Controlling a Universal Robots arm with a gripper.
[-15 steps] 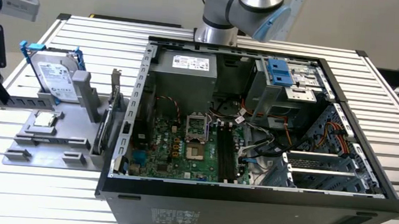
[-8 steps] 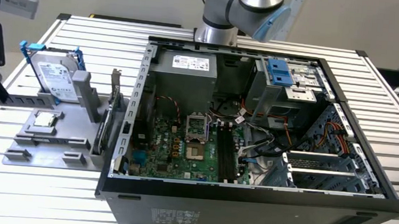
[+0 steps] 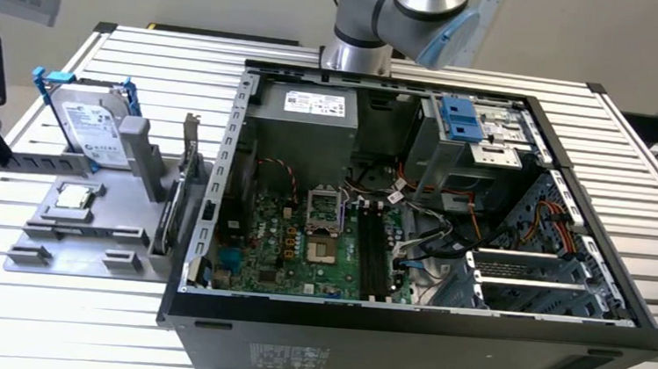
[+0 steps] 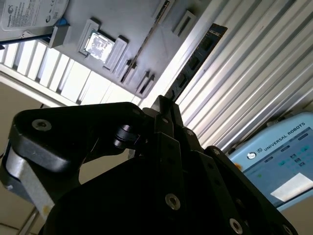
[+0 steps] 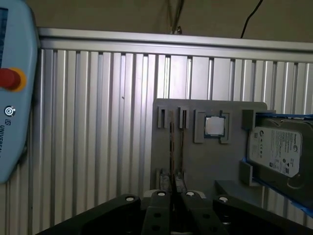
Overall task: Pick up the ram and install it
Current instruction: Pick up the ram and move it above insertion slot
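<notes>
Black angular jaws clamp the thin, flat, chip-studded ram (image 4: 199,55).

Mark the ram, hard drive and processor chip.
ram (image 4: 195,62), second wrist view, on its chip side.
hard drive (image 3: 89,126), exterior view, on its label face.
processor chip (image 5: 214,126), first wrist view, on its metal top.

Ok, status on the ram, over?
Gripper shut on the ram. Ram not yet in the motherboard slots. Cables beside those slots.

Dark fingers (image 4: 167,117) grip the ram (image 4: 198,58) above the table (image 4: 254,73).
</notes>
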